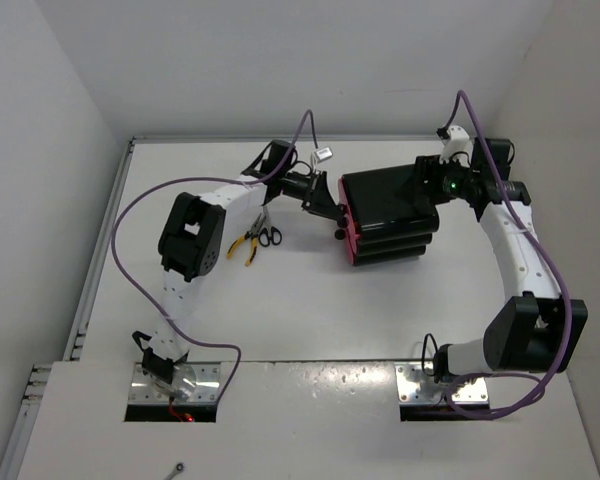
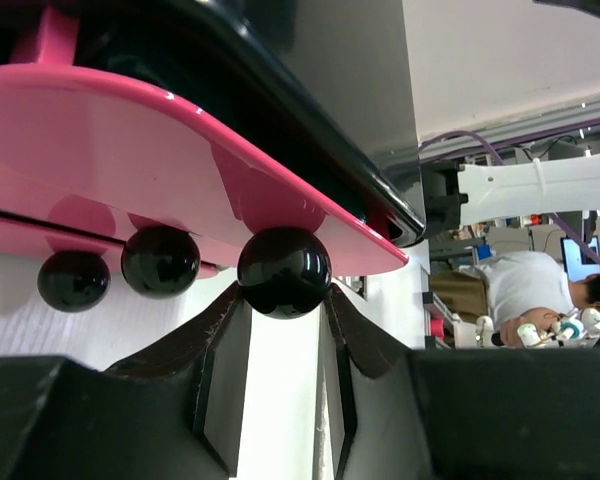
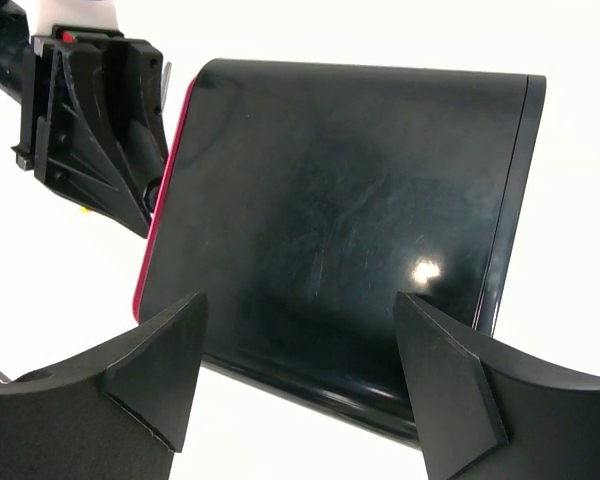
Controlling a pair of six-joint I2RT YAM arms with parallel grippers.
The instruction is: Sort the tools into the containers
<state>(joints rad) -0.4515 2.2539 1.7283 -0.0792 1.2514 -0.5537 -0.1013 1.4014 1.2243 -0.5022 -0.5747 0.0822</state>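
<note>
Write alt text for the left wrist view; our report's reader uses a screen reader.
The left gripper grips the round black knob of a magenta-pink drawer, one finger on each side. Two more knobs sit to its left, under a glossy black box.

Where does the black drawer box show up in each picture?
Top external: black box right of centre.
Left wrist: black box along the top.
Right wrist: black box fills the middle.
Shared landmark: pink drawer fronts edging it.
</note>
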